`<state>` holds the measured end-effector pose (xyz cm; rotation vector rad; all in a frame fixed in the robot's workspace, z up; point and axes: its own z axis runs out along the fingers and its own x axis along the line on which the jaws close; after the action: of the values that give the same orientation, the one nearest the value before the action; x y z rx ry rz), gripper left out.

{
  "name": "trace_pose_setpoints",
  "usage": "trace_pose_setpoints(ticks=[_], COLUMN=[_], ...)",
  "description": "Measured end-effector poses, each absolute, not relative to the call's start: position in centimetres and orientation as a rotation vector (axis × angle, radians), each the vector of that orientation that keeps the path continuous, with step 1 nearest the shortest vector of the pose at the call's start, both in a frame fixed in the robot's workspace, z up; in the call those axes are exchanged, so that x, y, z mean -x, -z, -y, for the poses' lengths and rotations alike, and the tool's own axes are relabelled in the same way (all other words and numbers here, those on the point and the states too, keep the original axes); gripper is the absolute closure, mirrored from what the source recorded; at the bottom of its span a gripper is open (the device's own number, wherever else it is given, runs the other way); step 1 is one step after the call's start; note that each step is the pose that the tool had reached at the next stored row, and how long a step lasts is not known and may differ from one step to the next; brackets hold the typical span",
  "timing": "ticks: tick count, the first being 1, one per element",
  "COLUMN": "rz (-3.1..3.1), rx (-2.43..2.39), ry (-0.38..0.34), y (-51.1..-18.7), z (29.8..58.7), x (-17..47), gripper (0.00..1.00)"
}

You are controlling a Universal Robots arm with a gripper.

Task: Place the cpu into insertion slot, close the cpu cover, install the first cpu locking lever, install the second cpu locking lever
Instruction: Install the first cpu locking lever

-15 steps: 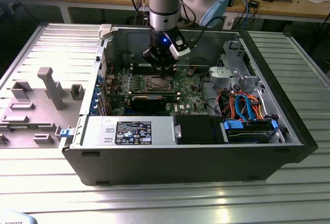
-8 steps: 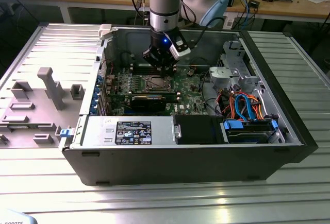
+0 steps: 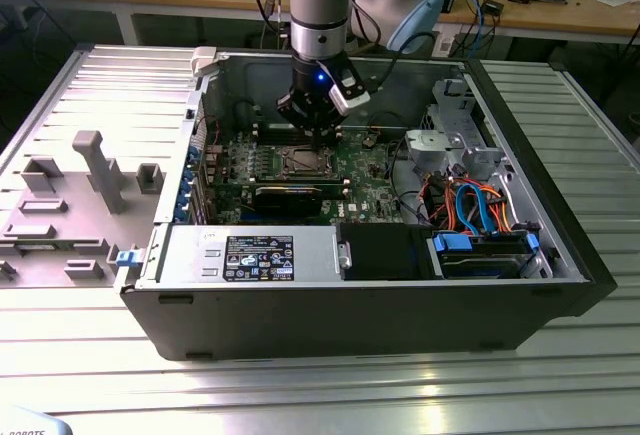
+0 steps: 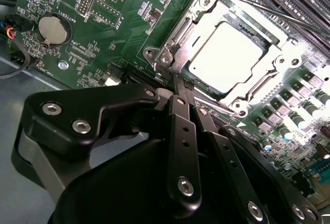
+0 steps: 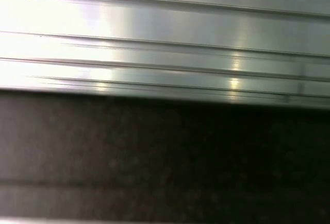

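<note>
We see our claw [image 4: 178,82] pinched closed, fingertips together at the corner of the insertion slot [image 4: 233,49], gripping nothing we can make out. Just beyond those tips, the cpu [image 4: 227,54] sits seated in the slot, the cpu cover [image 4: 289,54] lying flat around it on the green motherboard [image 4: 93,23]

Cpu [image 4: 224,54] in insertion slot [image 4: 180,26], cpu cover [image 4: 281,59] closed over; hand [image 4: 181,87] beside slot.

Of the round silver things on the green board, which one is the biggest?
The coin battery, a large flat disc in a round holder beside the socket. The others are small screw heads on the cpu cover.
</note>
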<state>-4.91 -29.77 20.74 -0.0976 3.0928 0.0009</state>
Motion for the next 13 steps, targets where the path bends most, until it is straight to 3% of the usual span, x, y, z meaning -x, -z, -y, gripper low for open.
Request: trace_pose_setpoints(ticks=[13], rz=[-3.094], rx=[0.099], ry=[0.061], y=[-20.46], z=[29.71], x=[4.86], gripper=[0.89])
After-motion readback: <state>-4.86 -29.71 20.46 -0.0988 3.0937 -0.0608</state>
